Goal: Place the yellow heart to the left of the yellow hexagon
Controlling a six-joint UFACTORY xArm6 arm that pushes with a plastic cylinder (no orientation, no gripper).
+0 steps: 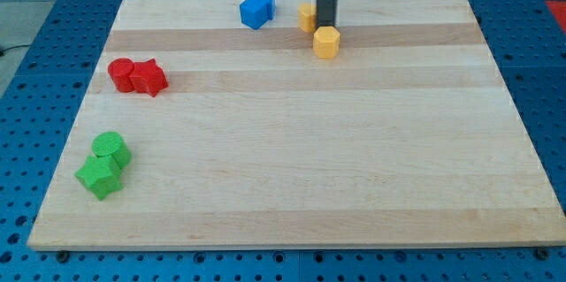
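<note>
Wooden board, six blocks, rod standing at the far edge among the yellow pieces.

Nearest, at the view's bottom left, two green blocks touch: a star-like one (98, 176) and a rounder one (111, 148) just behind it. Farther up the left side, a red cylinder (121, 74) touches a red star (149, 78). Beyond, right of centre, the yellow hexagon (326, 41) sits just below my tip (328, 25). The yellow heart (307, 16), partly hidden by the rod, lies just left of the rod and up-left of the hexagon. A blue block (257, 9), shape unclear, lies farther left. The arm carries no pincer; nothing is grasped.
</note>
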